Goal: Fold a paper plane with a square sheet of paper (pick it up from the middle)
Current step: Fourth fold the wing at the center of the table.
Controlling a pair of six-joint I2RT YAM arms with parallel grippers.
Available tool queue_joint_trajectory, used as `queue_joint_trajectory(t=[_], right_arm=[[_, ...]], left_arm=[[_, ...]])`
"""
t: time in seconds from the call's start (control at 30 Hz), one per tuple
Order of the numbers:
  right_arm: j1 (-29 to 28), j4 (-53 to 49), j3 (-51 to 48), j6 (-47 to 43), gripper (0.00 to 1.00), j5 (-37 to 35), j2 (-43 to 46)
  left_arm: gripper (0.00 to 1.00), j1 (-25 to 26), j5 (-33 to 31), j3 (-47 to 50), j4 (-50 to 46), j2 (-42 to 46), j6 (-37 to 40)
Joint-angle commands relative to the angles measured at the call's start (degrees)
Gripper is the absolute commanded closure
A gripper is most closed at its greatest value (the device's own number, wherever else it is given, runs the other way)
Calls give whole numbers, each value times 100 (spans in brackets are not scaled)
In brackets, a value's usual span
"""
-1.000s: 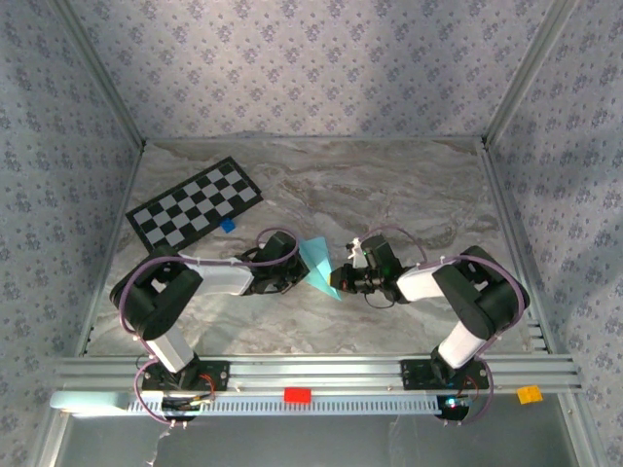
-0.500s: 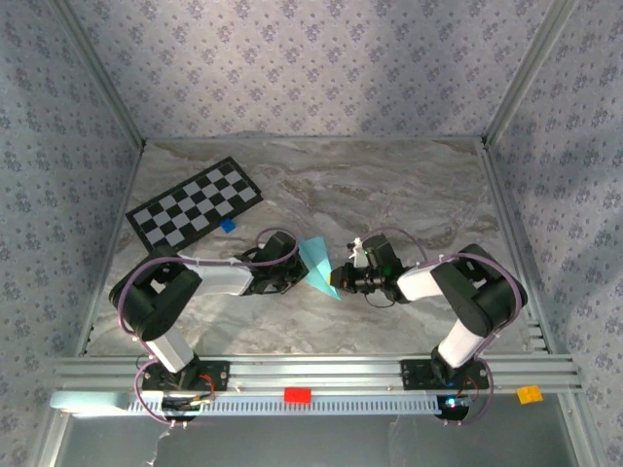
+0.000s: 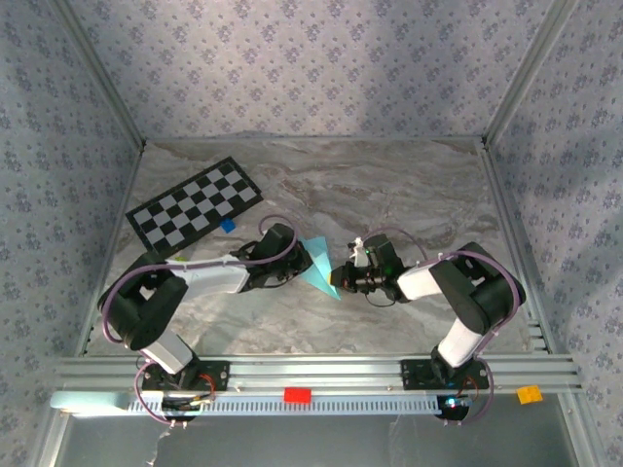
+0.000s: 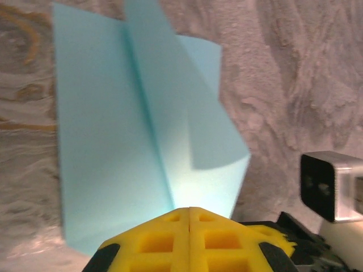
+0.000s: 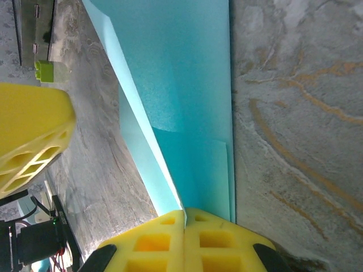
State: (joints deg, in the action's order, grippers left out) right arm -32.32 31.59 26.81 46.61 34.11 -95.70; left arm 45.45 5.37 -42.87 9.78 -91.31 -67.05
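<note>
The square sheet of paper (image 3: 318, 265), light sky-blue and partly folded with a raised flap along a centre crease, lies on the marble table between the two arms. My right gripper (image 3: 338, 280) is at its right edge. In the right wrist view the yellow fingers (image 5: 185, 214) are shut on the flap of the paper (image 5: 187, 85), which runs into the seam between them. My left gripper (image 3: 300, 261) is shut at the paper's left edge. Its fingertips (image 4: 189, 211) meet over the near edge of the paper (image 4: 113, 141), with nothing visible between them.
A black-and-white checkerboard card (image 3: 195, 202) lies at the back left, with a tiny dark-blue block (image 3: 228, 225) by its near corner. An aluminium rail (image 3: 311, 375) runs along the near edge, carrying a red piece (image 3: 297, 394) and an orange one (image 3: 529, 393). Patterned walls enclose the table.
The left arm has stretched out and its gripper has lifted slightly, away from the paper. The right arm and the paper have barely moved.
</note>
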Motion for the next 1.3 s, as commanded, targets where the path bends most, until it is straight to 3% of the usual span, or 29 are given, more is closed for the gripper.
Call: queue_joint_trajectory(t=[0.0, 0.47, 1.27], right_arm=[[-29, -124, -88, 81, 98, -47, -250], [9, -106, -89, 177, 97, 24, -318], [32, -312, 39, 203, 96, 120, -469]], left_arm=[[97, 17, 245, -223, 267, -239, 228], [98, -17, 513, -514, 619, -959, 179], [98, -52, 470, -718, 394, -1363, 153]])
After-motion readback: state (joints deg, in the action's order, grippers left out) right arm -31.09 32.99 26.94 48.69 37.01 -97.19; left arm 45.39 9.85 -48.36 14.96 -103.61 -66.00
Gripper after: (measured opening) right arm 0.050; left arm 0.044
